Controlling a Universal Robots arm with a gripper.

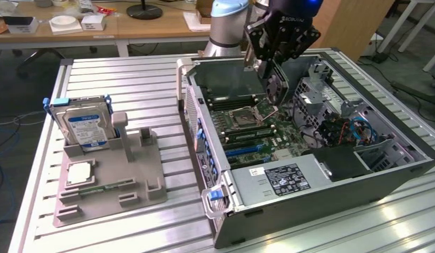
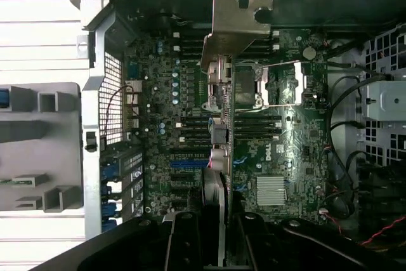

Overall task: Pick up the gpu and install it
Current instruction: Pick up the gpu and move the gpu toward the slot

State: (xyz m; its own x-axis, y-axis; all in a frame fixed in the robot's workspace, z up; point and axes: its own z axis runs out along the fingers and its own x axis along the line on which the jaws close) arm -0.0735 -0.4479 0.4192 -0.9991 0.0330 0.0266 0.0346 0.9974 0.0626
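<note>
So the gripper [image 1: 268,63] is clamped partway closed on the gpu [image 1: 275,84], which hangs edge-down over the open computer case [image 1: 309,205], above the motherboard [image 1: 263,134] near the CPU socket [image 1: 244,113]. It's clear of the board and not sitting in any slot.

In the wrist view you mostly get the gpu [image 2: 219,144] edge-on, so the card face is basically unreadable. Only its metal bracket [image 2: 238,26] is plain to see. The dark fingers [image 2: 184,242] are cut off by the frame, and the card covers a strip of the motherboard [image 2: 158,144] behind it.

Over on the exterior view's left, the hard drive [image 1: 87,129] stands upright in the grey holder [image 1: 136,158]. A CPU chip [image 1: 80,173] lies flat there too. The arm is cropped above the wrist.
</note>
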